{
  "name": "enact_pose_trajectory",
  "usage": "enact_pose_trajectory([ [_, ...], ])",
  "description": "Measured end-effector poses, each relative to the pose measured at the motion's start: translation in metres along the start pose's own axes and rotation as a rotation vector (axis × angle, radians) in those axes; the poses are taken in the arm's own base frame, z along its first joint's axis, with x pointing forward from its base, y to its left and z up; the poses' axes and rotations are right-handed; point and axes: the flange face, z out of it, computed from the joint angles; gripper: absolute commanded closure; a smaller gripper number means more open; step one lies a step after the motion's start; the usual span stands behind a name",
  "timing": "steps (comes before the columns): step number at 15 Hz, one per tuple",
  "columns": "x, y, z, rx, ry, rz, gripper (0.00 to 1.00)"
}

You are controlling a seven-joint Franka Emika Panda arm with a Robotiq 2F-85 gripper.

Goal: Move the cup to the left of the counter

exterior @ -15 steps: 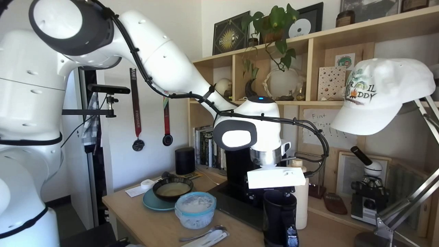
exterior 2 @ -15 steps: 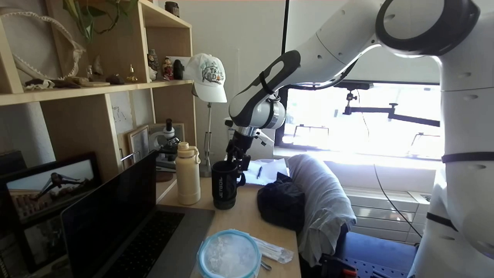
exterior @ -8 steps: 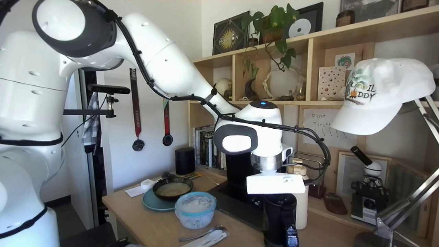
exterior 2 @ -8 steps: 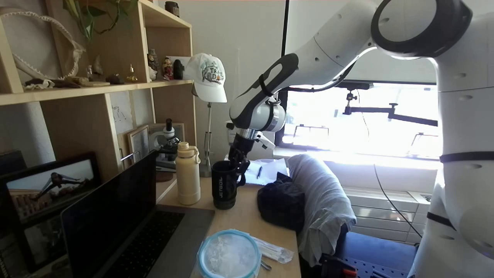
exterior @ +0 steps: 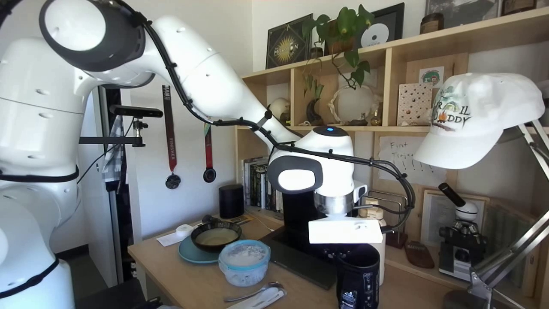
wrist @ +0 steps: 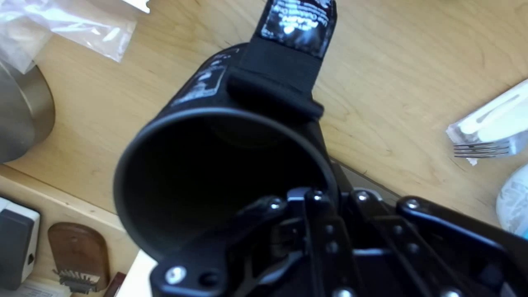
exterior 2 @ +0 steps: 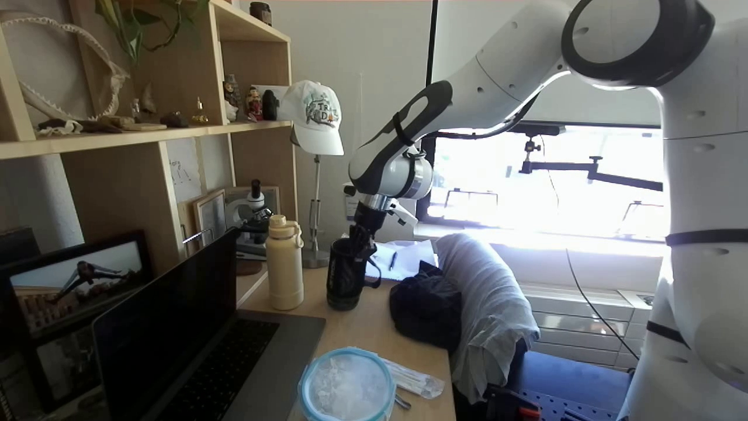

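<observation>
My gripper [wrist: 337, 196] has the black cup [exterior 2: 343, 278] by its rim

From far away, I have the cup pinched tight at the top. In the wrist view, one finger [wrist: 301, 194] is inside the cup and the other is just outside, with the cup's wall squeezed in between. The handle [wrist: 280, 62] sticks out at the side, with a shiny label [wrist: 295, 24] on it.

The cup is on the counter [exterior 2: 365, 327], near the cream bottle [exterior 2: 285, 263] and past the corner of the gray laptop [exterior 2: 292, 351]. Its bottom touches the counter. In an exterior view, a bundle of dark cloth [exterior 2: 426, 307] sits on the cup's other side.

Also on the counter I see a round tub [exterior 2: 347, 386] with a blue lid. A metal fork [wrist: 480, 149] lies right by a clear wrapper with white pieces [wrist: 507, 123] in it. Near the tub, a dark bowl [exterior: 216, 237] sits on a teal plate [exterior: 191, 253].
</observation>
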Motion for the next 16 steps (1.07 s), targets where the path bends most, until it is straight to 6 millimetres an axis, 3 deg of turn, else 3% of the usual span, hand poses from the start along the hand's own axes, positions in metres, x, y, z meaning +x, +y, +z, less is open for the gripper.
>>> enact_pose_trajectory([
  [5, 0.002, 0.001, -0.011, -0.005, -0.008, 0.03, 0.96],
  [8, 0.025, -0.005, -0.052, -0.014, -0.044, 0.009, 0.96],
  [10, 0.05, -0.017, -0.088, -0.019, -0.071, -0.044, 0.96],
  [13, 0.102, -0.051, -0.135, -0.018, -0.1, -0.179, 0.96],
  [16, 0.166, -0.095, -0.152, -0.015, -0.093, -0.34, 0.96],
])
